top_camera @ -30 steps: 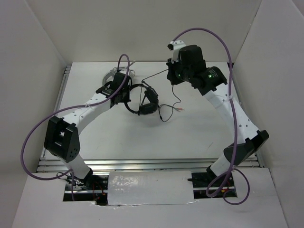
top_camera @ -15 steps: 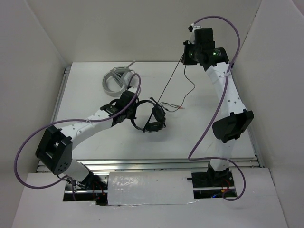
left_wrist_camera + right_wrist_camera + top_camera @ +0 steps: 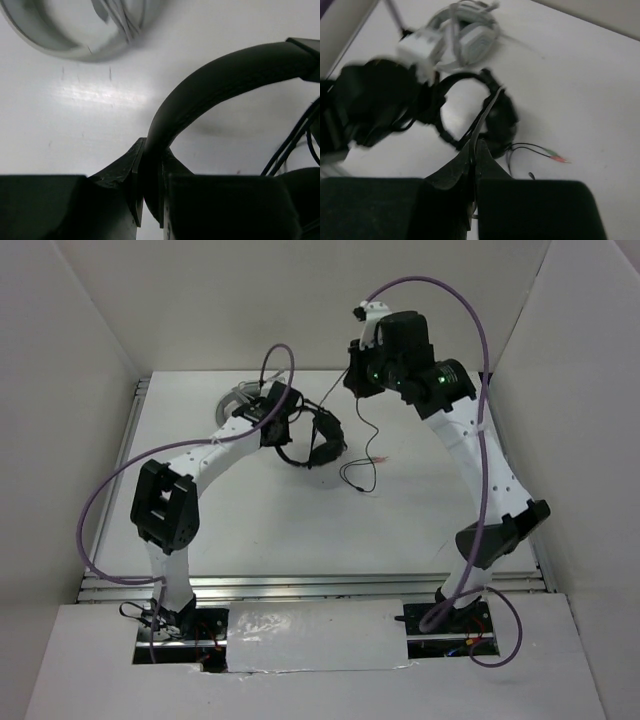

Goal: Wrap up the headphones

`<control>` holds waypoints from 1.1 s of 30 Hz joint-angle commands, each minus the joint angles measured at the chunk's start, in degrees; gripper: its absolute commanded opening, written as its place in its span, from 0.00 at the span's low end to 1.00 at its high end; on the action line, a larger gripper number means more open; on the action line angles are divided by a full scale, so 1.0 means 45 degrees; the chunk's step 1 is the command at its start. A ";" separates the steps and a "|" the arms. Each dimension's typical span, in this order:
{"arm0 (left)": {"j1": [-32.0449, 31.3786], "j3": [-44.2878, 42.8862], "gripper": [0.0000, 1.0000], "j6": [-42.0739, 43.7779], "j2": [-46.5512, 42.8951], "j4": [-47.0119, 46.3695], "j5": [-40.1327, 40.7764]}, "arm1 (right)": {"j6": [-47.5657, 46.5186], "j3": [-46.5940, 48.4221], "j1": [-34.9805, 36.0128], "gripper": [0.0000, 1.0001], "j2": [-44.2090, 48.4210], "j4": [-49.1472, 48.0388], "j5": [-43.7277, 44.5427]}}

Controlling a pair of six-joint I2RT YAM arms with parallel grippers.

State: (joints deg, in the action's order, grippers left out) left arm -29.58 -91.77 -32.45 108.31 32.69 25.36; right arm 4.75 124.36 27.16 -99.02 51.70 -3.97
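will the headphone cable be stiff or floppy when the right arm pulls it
Probably floppy: the cable droops below the right gripper and curls loosely on the table. It looks thin and smooth, so it may slip through the shut jaws. The headband holds its arch in the left gripper, so that end is likely stiff.

This is looking like a robotics lab test cell rather than a home or shop. A bare white table (image 3: pixel 420 510) is sitting boxed in by plain white panel walls (image 3: pixel 90 390). Slotted aluminium rails (image 3: pixel 300 585) are running along its near edge. Two white-and-black robot arms, the left arm (image 3: pixel 200 455) and the right arm (image 3: pixel 480 460), are standing bolted there. Purple cables (image 3: pixel 84 540) are looping off them, and loose wiring (image 3: pixel 150 625) is trailing beside a foil-covered plate (image 3: pixel 315 635).
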 commanded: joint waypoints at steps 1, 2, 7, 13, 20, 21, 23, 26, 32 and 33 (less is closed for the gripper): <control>0.0811 -0.2103 0.00 -0.1440 0.0675 0.1720 0.0788 | -0.0295 -0.1067 0.1481 0.00 0.2253 -0.1429 -0.0836; 0.1044 -0.3074 0.00 -0.1635 0.0909 0.2127 0.0808 | -0.0353 -0.2039 0.1871 0.00 0.2530 -0.1856 -0.0953; 0.2041 -0.5931 0.00 -0.1949 0.1829 0.3106 0.0008 | 0.0385 -0.6039 0.4115 0.00 0.3877 -0.3537 -0.0137; 0.3155 -0.5724 0.00 -0.2066 0.0054 0.2308 -0.1826 | 0.1035 -1.0127 0.5465 0.00 0.4154 -0.6506 0.0663; 0.3566 -0.3321 0.00 -0.2281 -0.2329 0.0843 -0.3351 | -0.0137 -1.2184 0.6367 0.00 0.3314 -1.1093 0.2912; 0.3547 -0.3067 0.00 -0.2456 -0.2737 0.0784 -0.3274 | -0.0293 -1.2263 0.6425 0.00 0.3217 -1.2162 0.3029; 0.3488 -0.2521 0.00 -0.2690 -0.3033 0.0686 -0.2846 | -0.0217 -1.1816 0.6465 0.00 0.3119 -1.2485 0.2681; 0.3507 -0.2186 0.00 -0.3042 -0.3191 0.0529 -0.2940 | -0.0294 -1.1326 0.6679 0.00 0.3002 -1.2991 0.1512; 0.4033 -0.1992 0.00 -0.2362 -0.3267 -0.0600 -0.5827 | -0.0803 -1.2592 0.6779 0.01 0.2591 -1.4494 0.1818; 0.4170 -0.1894 0.00 -0.2244 -0.3404 -0.0952 -0.6354 | -0.0764 -1.2905 0.6642 0.01 0.2668 -1.4710 0.1703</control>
State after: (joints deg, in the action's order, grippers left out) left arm -12.53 -100.49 -42.94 95.74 37.76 5.61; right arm 2.61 69.23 57.60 -86.13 -7.84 4.01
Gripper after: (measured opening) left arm 0.238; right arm 0.028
